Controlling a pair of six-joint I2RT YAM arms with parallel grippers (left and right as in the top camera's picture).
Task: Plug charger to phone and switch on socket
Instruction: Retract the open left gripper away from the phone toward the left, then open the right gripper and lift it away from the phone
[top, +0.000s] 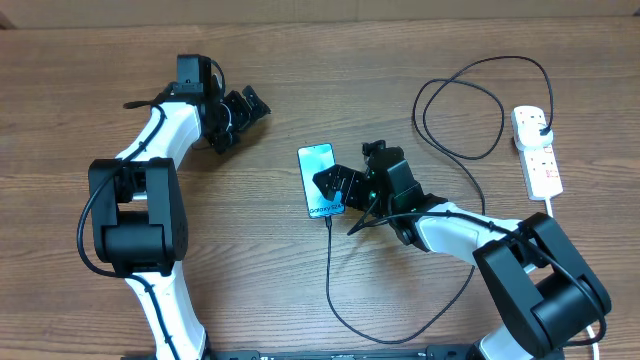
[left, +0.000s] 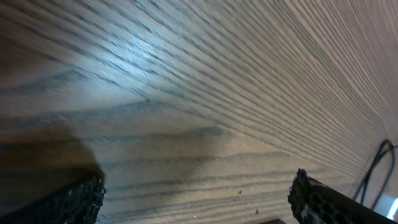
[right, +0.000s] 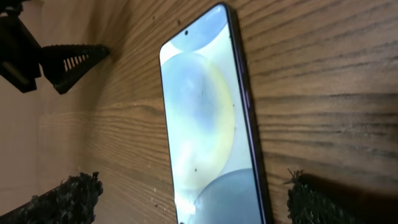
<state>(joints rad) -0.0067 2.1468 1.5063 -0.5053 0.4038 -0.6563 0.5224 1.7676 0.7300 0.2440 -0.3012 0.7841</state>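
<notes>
Right gripper (right: 189, 196) first: its rough black fingertips (right: 68, 199) sit low in the wrist view, spread wide either side of the phone (right: 199, 124), and nothing's pinched between them. Your phone lies flat on the wooden table (top: 300, 60), screen up and lit, close to the middle, with the right gripper hanging over the end nearer the robot. Now the charger (top: 328, 270): its thin black cable meets that same end of the phone, though you can't tell from here whether the tip is seated. From there it runs toward the robot, curves under the right arm, then loops up to the socket (top: 543, 165) at the right edge, where the white plug (top: 540, 123) sits in the far outlet. Switch position is too small to read. Over on your other side, the left gripper (top: 245, 125) is well apart from all of it, jaws spread above bare wood, holding nothing
</notes>
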